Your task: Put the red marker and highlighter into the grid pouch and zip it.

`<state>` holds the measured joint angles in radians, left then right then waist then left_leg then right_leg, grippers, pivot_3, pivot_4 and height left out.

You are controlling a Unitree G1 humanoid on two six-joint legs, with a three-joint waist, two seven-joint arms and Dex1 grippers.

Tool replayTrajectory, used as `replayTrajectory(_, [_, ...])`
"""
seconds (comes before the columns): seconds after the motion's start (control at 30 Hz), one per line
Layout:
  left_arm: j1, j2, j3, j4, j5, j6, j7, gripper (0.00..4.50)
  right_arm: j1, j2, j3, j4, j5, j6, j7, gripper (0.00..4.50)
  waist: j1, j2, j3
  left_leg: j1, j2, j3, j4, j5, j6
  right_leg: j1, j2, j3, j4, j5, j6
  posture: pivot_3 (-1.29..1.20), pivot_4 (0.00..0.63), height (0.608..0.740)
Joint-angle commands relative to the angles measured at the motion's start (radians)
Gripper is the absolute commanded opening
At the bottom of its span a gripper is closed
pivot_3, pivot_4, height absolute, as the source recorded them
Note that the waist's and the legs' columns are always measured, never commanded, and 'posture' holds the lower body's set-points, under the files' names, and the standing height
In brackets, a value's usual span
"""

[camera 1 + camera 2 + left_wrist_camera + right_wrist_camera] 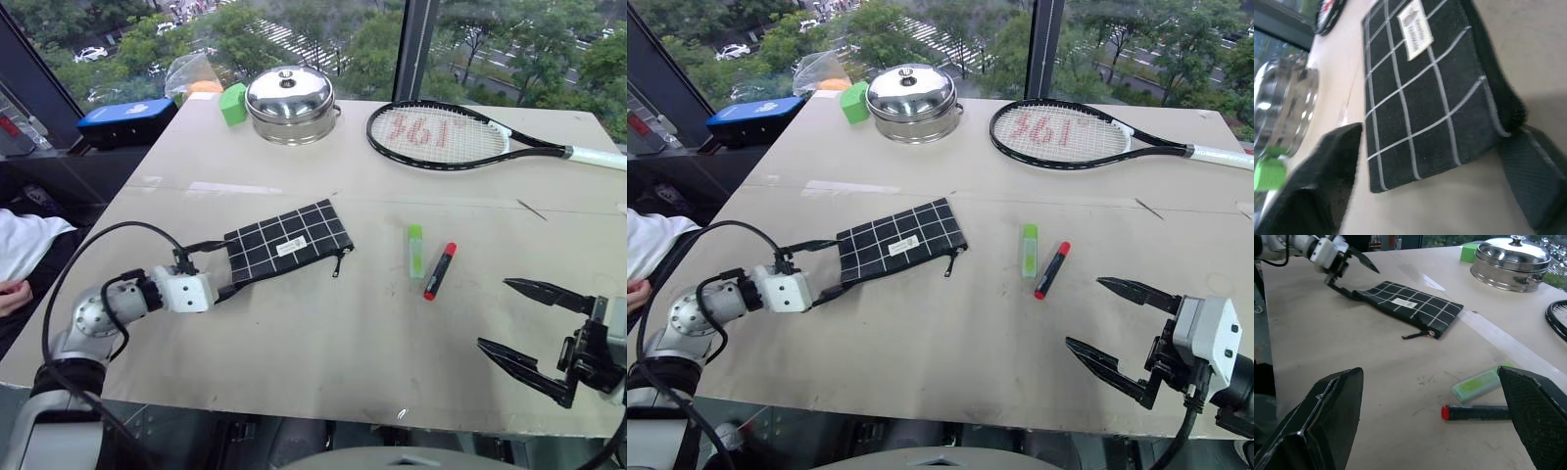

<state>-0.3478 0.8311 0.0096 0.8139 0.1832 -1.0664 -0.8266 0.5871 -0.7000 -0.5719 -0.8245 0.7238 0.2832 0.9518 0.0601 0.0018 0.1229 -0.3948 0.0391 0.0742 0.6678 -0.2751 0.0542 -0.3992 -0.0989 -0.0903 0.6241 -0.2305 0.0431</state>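
While the pouch (286,241) lies flat on the tan surface (323,333), we see our left pincer (210,266) at its short end farthest from the zipper pull, one finger above that end and one low beside its corner. In the left wrist view the fingers (1327,166) straddle the pouch's corner with a gap only on the left one's side, so the jaws stand apart; we cannot tell whether the right finger touches the fabric. The pouch's white label faces up, and the pull (338,262) hangs off the corner nearest the pens.

The highlighter (415,250) lies well apart from the pouch, on the side of its zipper end. The marker (440,270) rests just beside the highlighter, on the side away from the pouch, with its red cap pointing away from us. The two lie close together, nearly parallel; we cannot tell if they touch.

Our right pincer (524,323) hovers farther still from the pouch, past the marker and nearer to us, its two fingers spread wide and gripping nothing. In the right wrist view the marker's red end (1445,412) and the highlighter (1478,384) show between those fingers.

Beyond the pouch, at the far side of the surface, stand a steel pot (290,103) with its lid on and a green block (233,104) touching it. A racket (460,137) lies beyond the pens.
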Motion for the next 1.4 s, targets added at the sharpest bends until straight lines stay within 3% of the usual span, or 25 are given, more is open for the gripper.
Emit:
replayTrajectory(0.03, [-0.04, -0.022, -0.083, 0.103, 0.038, -0.004, -0.012, 2.45, 0.021, 0.011, -0.026, -0.054, 0.011, -0.004, -0.026, 4.5, 0.007, 0.001, 0.0, 0.0, 0.0, 0.0, 0.0, 0.0, 0.0, 0.0, 0.0, 0.0, 0.0, 0.0, 0.0, 0.0, 0.15, 0.74])
replayTrajectory(0.07, [-0.049, -0.024, -0.093, 0.117, 0.032, -0.008, -0.014, 1.8, 0.028, 0.014, -0.026, -0.06, 0.011, -0.005, -0.031, 4.5, 0.007, 0.001, 0.0, 0.0, 0.0, -0.001, 0.001, 0.0, 0.0, 0.001, 0.0, -0.001, 0.0, 0.0, 0.0, 0.0, 0.15, 0.74])
replayTrajectory(0.1, [-0.055, -0.028, -0.099, 0.129, 0.019, -0.006, -0.02, 1.54, 0.034, 0.017, -0.023, -0.067, 0.011, -0.005, -0.037, 4.5, 0.009, 0.001, 0.0, 0.0, 0.0, -0.001, 0.001, 0.0, 0.0, 0.001, -0.001, -0.001, 0.0, 0.0, 0.0, 0.0, 0.15, 0.74])
replayTrajectory(0.13, [-0.058, -0.03, -0.104, 0.136, 0.008, -0.007, -0.023, 0.87, 0.039, 0.02, -0.018, -0.074, 0.009, -0.005, -0.044, 4.5, 0.01, 0.001, 0.0, 0.0, 0.0, -0.001, 0.001, 0.0, 0.0, 0.001, -0.001, -0.002, 0.0, 0.0, 0.0, 0.0, 0.15, 0.74])
replayTrajectory(0.2, [-0.057, -0.045, -0.101, 0.13, -0.052, 0.013, -0.062, 0.09, 0.036, 0.028, 0.003, -0.087, 0.004, 0.001, -0.07, 4.5, 0.009, 0.006, -0.004, 0.0, 0.0, -0.001, 0.001, 0.0, 0.0, 0.002, -0.003, -0.003, 0.0, 0.0, 0.0, 0.0, 0.15, 0.74])
replayTrajectory(0.23, [-0.053, -0.05, -0.096, 0.113, -0.092, 0.03, -0.087, 0.02, 0.025, 0.031, 0.02, -0.092, -0.004, 0.007, -0.093, 4.5, 0.007, 0.007, -0.004, 0.0, 0.0, -0.001, 0.001, 0.0, 0.0, 0.002, -0.003, -0.003, 0.0, 0.0, 0.0, 0.0, 0.15, 0.74])
replayTrajectory(0.4, [-0.007, -0.07, -0.04, -0.131, -0.319, 0.313, -0.182, 0.02, -0.105, 0.047, 0.165, -0.132, -0.047, 0.145, -0.332, 4.5, 0.004, 0.005, -0.003, 0.0, 0.0, -0.001, 0.001, 0.0, 0.0, 0.001, -0.002, -0.002, 0.0, 0.0, 0.001, 0.0, 0.15, 0.74])
replayTrajectory(0.5, [0.06, -0.069, -0.022, -0.391, -0.444, 0.593, -0.192, 0.02, -0.305, 0.055, 0.345, -0.162, -0.049, 0.375, -0.57, 4.5, -0.012, -0.008, 0.004, -0.003, 0.001, -0.002, 0.001, 0.0, 0.0, 0.0, -0.002, -0.003, 0.0, 0.001, -0.003, 0.0, 0.15, 0.74])
replayTrajectory(0.63, [0.136, -0.068, -0.008, -0.612, -0.512, 0.811, -0.181, 0.02, -0.602, 0.238, 0.512, -0.022, 0.05, 0.678, -0.83, 4.5, -0.048, -0.02, 0.005, -0.005, 0.003, -0.002, 0.001, 0.0, 0.0, -0.002, -0.002, -0.002, 0.0, 0.002, -0.004, 0.0, 0.15, 0.74])
replayTrajectory(0.8, [0.163, -0.078, 0.012, -0.76, -0.554, 0.968, -0.165, 0.02, -0.805, 0.431, 0.522, 0.178, 0.064, 0.831, -0.976, 4.5, -0.049, -0.016, 0.007, -0.004, 0.002, -0.001, 0.0, 0.0, 0.0, -0.002, 0.002, -0.001, 0.001, 0.002, -0.003, 0.0, 0.15, 0.74])
replayTrajectory(0.9, [0.175, -0.084, 0.017, -0.818, -0.563, 1.021, -0.166, 0.02, -0.894, 0.495, 0.49, 0.287, 0.067, 0.855, -0.995, 4.5, -0.047, -0.015, 0.008, -0.005, 0.002, -0.001, 0.0, 0.0, 0.0, -0.002, 0.004, -0.001, 0.001, 0.004, 0.0, 0.0, 0.15, 0.74])
replayTrajectory(1.27, [0.229, -0.095, 0.039, -0.883, -0.558, 1.058, -0.179, 0.02, -1.031, 0.507, 0.5, 0.412, 0.016, 0.837, -0.947, 4.5, -0.062, -0.014, 0.009, -0.004, 0.002, -0.001, -0.001, 0.0, 0.0, -0.002, 0.006, 0.001, 0.002, 0.004, 0.001, 0.0, 0.15, 0.74])
replayTrajectory(1.4, [0.245, -0.101, 0.044, -0.887, -0.556, 1.05, -0.187, 0.0, -1.043, 0.504, 0.5, 0.428, 0.016, 0.834, -0.921, 3.5, -0.066, -0.014, 0.009, -0.004, 0.002, -0.001, -0.001, 0.0, 0.0, -0.002, 0.006, 0.001, 0.002, 0.004, 0.001, 0.0, 0.15, 0.74])
